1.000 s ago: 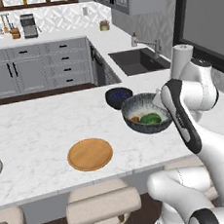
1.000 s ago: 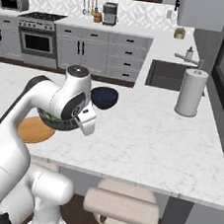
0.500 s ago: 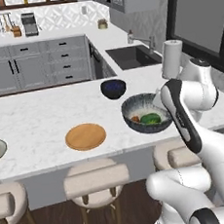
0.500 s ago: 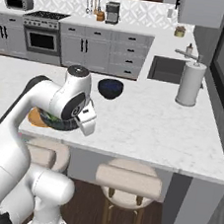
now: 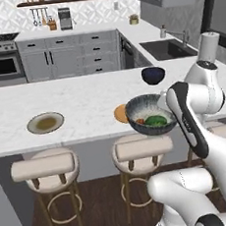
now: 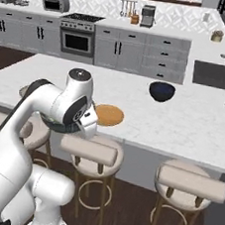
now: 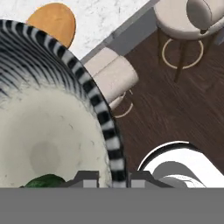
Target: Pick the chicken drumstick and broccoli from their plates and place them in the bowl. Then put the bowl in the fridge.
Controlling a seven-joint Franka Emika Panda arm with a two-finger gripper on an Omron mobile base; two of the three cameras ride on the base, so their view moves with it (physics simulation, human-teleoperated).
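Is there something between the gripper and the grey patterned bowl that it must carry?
Nothing visible. The gripper has a finger on each side of the rim of the grey patterned bowl, which holds the green broccoli.

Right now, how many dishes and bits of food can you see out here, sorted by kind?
Bowls: 2, the grey patterned bowl held up at the counter edge, and the navy bowl.
Plates: 2, the grey-rimmed plate and the wooden plate.
Food pieces: 2, the broccoli and the chicken drumstick, both inside the grey bowl.
Total: 6.
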